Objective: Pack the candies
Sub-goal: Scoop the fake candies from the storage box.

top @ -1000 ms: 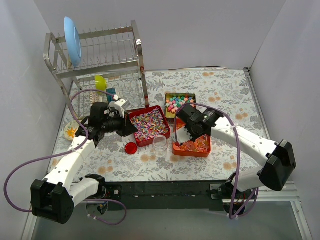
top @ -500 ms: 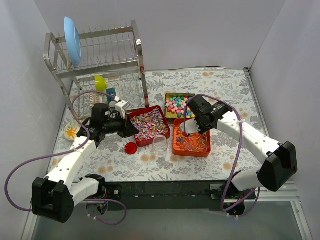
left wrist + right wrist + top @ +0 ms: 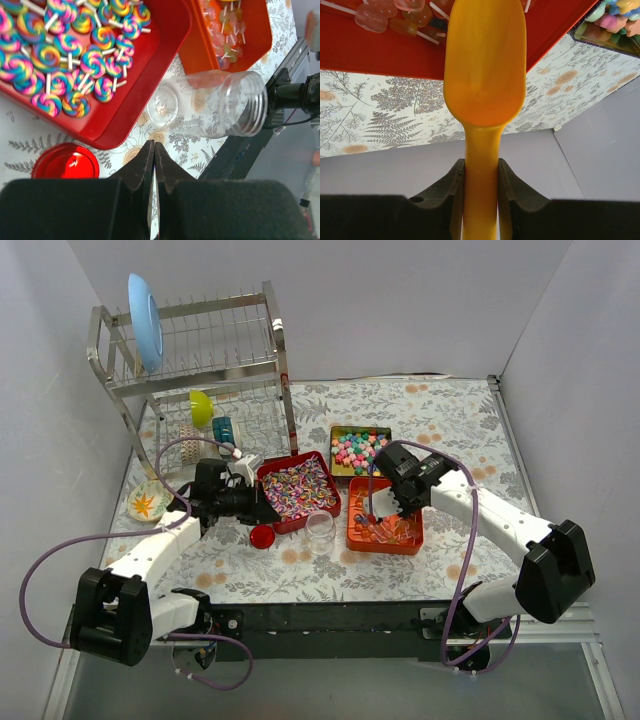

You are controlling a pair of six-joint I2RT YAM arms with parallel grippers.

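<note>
two robot arms on a floral counter point(image 3: 440, 420) with sweets to pack. the right pincer point(image 3: 481, 167) is clamped on the handle of a yellow scoop point(image 3: 484, 75), whose bowl hangs over the orange tray point(image 3: 385, 548) of clear-wrapped reddish lollipops point(image 3: 225, 30); no sweet shows in the bowl. the left pincer point(image 3: 154, 147) is pressed together and holds nothing, low beside the round red lid point(image 3: 65, 161) and pointing toward the clear jar point(image 3: 210, 102), which stands upright and open between the red tray point(image 3: 150, 85) and the orange one, touched by neither arm. likely risks: the jar looks light and is unheld, so a nudge from the scoop could tip or slide it; its mouth looks little wider than the scoop, so the lollipop sticks may catch on the rim and spill onto the counter; the smooth handle could twist in the grip during a dig. counted: three trays, one of rainbow swirl lollipops point(image 3: 65, 55), one of reddish lollipops, one tin of pastel pieces point(image 3: 350, 448); one jar, one lid, one scoop. the candies are too many to count, and all lie in their trays.
</note>
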